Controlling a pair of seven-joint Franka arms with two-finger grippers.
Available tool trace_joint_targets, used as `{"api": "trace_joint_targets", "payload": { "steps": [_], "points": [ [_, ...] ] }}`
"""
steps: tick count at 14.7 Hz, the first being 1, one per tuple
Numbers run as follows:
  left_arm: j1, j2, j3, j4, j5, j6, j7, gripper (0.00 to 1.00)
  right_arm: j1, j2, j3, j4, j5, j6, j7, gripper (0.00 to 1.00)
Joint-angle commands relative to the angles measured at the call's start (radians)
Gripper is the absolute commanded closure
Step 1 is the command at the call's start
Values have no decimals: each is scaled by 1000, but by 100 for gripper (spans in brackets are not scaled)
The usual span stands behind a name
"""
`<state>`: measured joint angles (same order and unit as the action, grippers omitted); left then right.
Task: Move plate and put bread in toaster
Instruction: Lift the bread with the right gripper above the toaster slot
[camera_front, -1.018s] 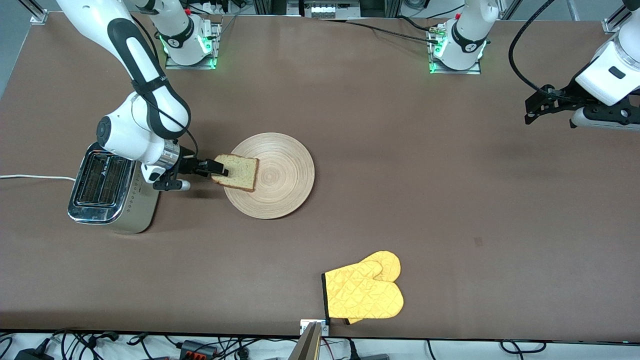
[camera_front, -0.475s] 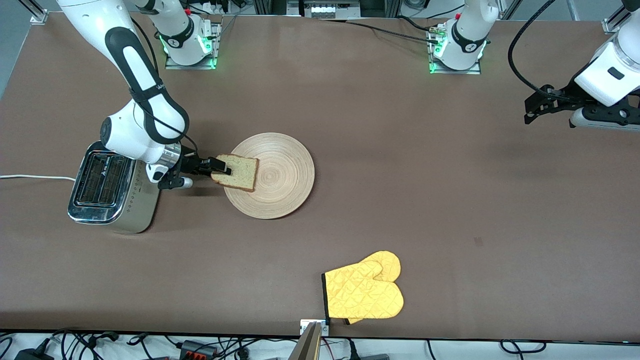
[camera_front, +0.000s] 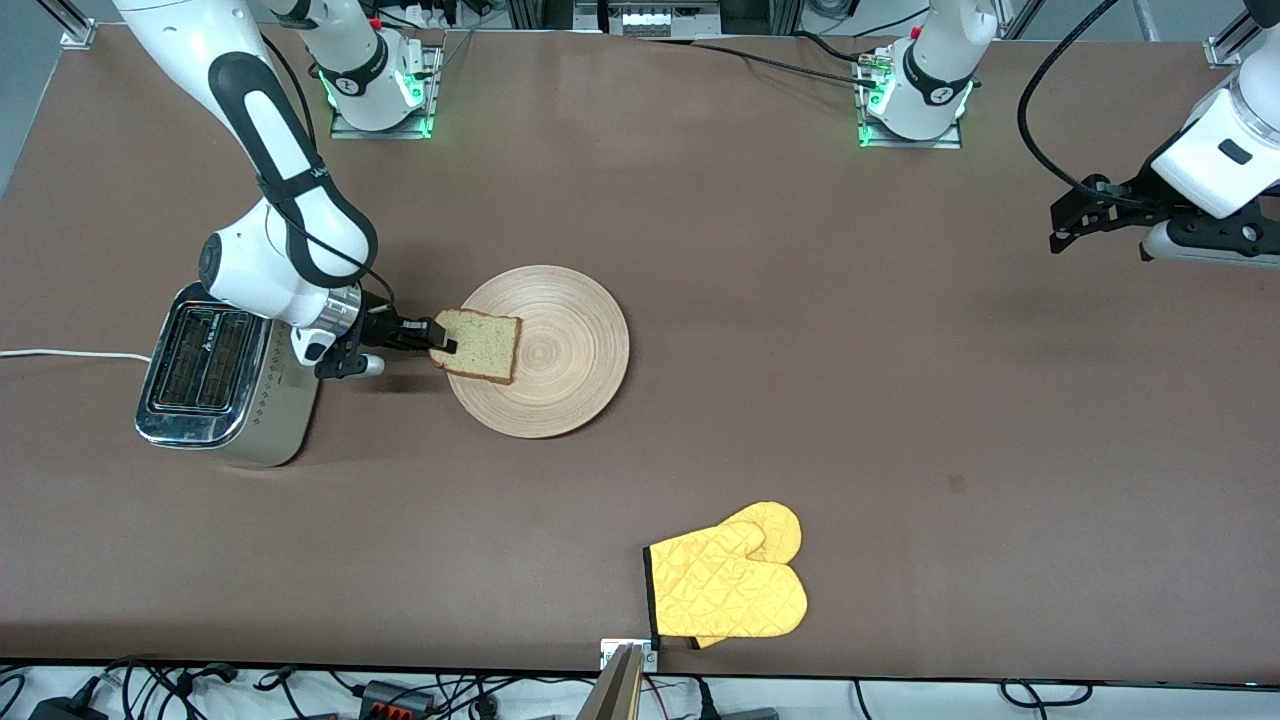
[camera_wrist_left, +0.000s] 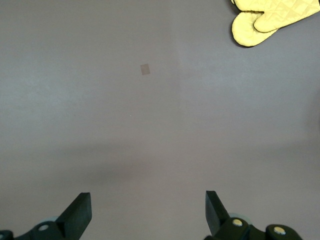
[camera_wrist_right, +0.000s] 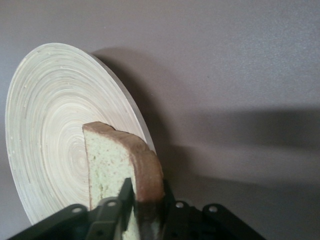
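Note:
The round light-wood plate (camera_front: 540, 350) lies on the table beside the toaster (camera_front: 215, 375), toward the right arm's end. My right gripper (camera_front: 440, 335) is shut on the crust edge of the bread (camera_front: 483, 346) and holds the slice over the plate's rim. In the right wrist view the bread (camera_wrist_right: 117, 167) stands between the fingers (camera_wrist_right: 124, 192) with the plate (camera_wrist_right: 50, 130) under it. The toaster's two slots face up and look empty. My left gripper (camera_wrist_left: 147, 212) is open and empty, up over bare table at the left arm's end, where the arm waits (camera_front: 1075, 215).
A pair of yellow oven mitts (camera_front: 730, 585) lies near the table's front edge, also in the left wrist view (camera_wrist_left: 265, 17). The toaster's white cord (camera_front: 60, 354) runs off the table's end. Both arm bases (camera_front: 375, 90) stand along the top edge.
The right gripper has lowered slightly and the bread has shifted a little toward the plate's middle. The left arm has barely moved.

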<state>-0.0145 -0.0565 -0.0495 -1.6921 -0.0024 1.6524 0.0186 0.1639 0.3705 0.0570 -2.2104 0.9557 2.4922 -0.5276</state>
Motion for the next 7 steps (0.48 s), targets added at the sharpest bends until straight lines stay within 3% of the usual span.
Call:
{"api": "trace_joint_targets", "payload": {
  "steps": [1, 5, 7],
  "points": [
    [-5, 15, -1, 37, -7, -19, -9, 0, -3, -33, 0, -8, 31, -4, -23, 99],
    [-9, 18, -4, 37, -1, -14, -9, 0, -3, -100, -6, 9, 20, -30, 108, 100],
    [-7, 18, -16, 37, 1, -14, -9, 0, -7, -122, -46, 63, -35, -158, 173, 100]
  ]
}}
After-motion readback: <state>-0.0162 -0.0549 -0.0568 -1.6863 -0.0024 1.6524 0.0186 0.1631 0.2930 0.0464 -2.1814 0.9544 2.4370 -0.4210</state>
